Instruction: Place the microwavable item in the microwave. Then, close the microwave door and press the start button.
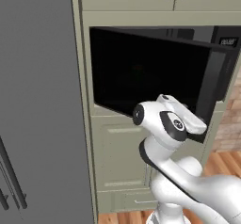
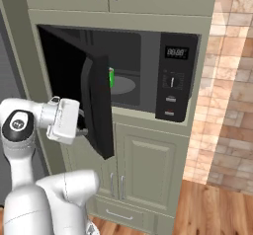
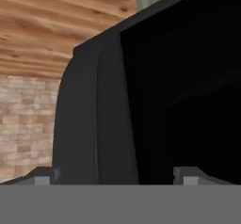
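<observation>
The black microwave (image 2: 175, 76) is built into the cabinet wall, and its control panel is on the right. Hinged at the left, the microwave door (image 2: 96, 105) stands about half open and swings out toward me. Inside, past the door's edge, a sliver of the bright green mug, the microwavable item (image 2: 111, 77), shows on the grey turntable (image 2: 127, 86). My gripper (image 2: 83, 128) is at the outer face of the door (image 1: 141, 72), low and near its free edge. In the hand view my gripper (image 3: 117, 176) is open, with the curved black handle (image 3: 80, 115) between the wide-spread fingertips.
A grey fridge (image 1: 37, 115) fills the left side. Beige cabinet doors (image 2: 148, 165) sit under the microwave, with more cabinets above. A brick wall (image 2: 227, 105) and wooden floor (image 2: 212, 209) lie to the right.
</observation>
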